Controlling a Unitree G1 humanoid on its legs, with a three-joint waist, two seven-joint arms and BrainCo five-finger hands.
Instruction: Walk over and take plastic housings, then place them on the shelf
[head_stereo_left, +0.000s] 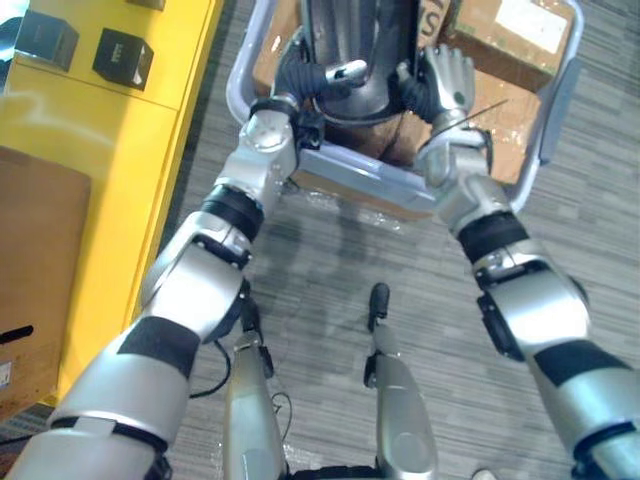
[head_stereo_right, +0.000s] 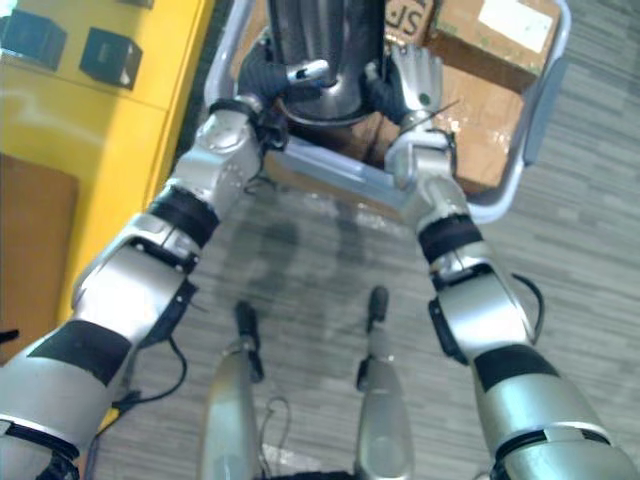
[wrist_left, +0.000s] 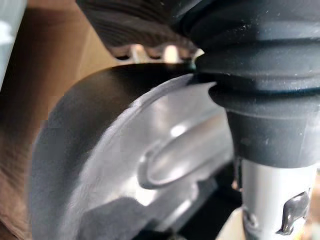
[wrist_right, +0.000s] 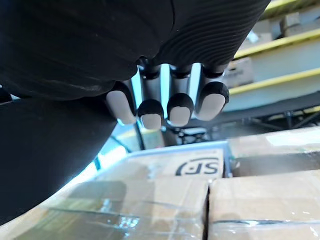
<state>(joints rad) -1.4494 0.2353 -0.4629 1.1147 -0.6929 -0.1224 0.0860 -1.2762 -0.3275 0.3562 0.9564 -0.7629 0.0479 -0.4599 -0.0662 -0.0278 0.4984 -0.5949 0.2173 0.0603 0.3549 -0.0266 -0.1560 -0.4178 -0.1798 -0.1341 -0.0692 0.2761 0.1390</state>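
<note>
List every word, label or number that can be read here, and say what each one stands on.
Dark logo stamp on the side of the stamped cardboard box: "SF".
White label on the neighbouring cardboard box: too blurred to read.
Pale labels on the small dark boxes on the yellow shelf: too small to read.
Dark housing: no print seen.

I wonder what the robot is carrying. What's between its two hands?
A big dark plastic housing, held between the left hand and the right hand. The left eye view shows it, above cardboard boxes.
</note>
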